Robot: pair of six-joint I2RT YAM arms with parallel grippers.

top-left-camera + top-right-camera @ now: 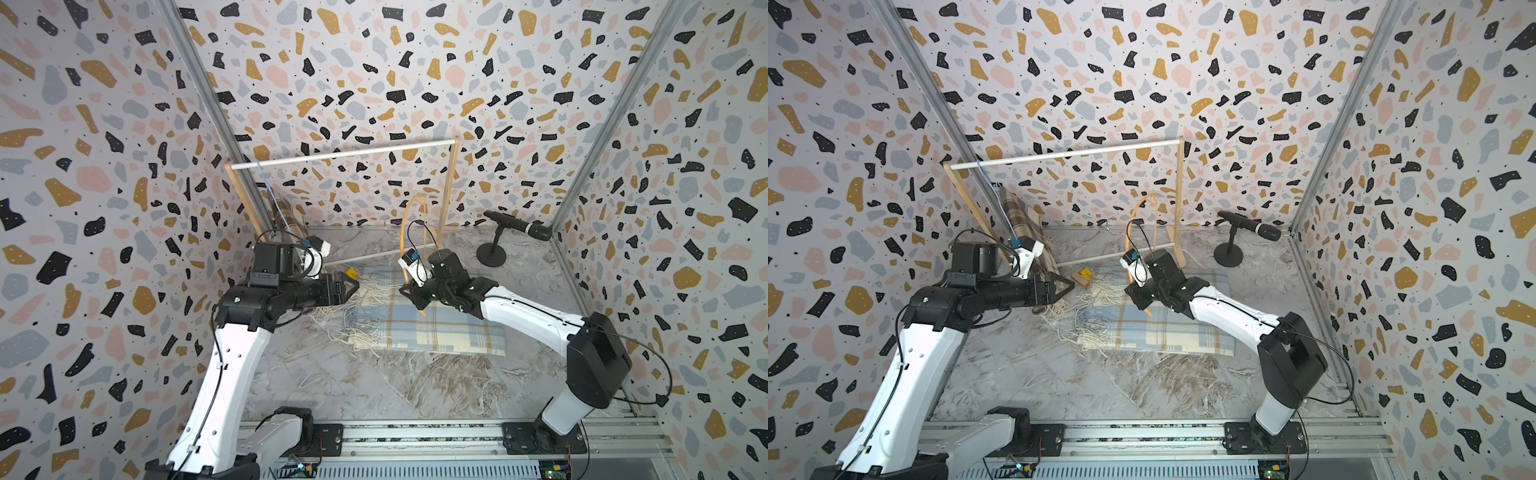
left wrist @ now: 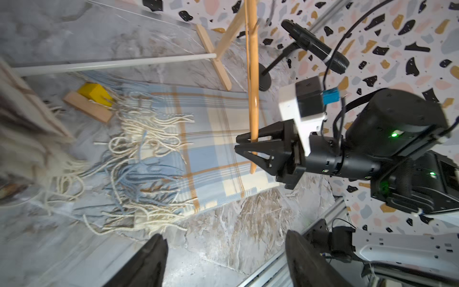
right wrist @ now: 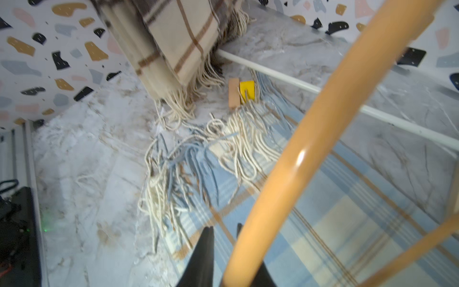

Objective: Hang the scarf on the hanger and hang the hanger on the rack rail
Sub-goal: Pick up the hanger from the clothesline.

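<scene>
Pinching the hanger (image 2: 253, 87) near its lower end, the right gripper (image 2: 248, 146) has its jaws narrow on the wood. The hanger stands almost upright over the scarf (image 1: 436, 328); whether its tip touches the cloth I cannot tell. The left gripper (image 1: 352, 286) hangs with jaws wide and empty, just above the fringe (image 1: 365, 299).

The scarf lies folded flat at the middle of the worktop (image 1: 374, 386). Its fringed end points toward the back left corner, where loose strands reach the rack (image 1: 340, 153) foot and a yellow block (image 2: 94, 93). A brown scarf (image 1: 1017, 216) hangs on the rack at that corner.

Likely troubles:
- The grip sits at one end of the hanger, so any push from the cloth could swing or slip it in the jaws.
- The left jaws may close on a few strands only, and the fringe would then stretch while the folded body stays down.
- Strands may catch on the block or rack foot during a lift, dragging the rack.
- The folded layers could separate, so that one half slides off.
</scene>
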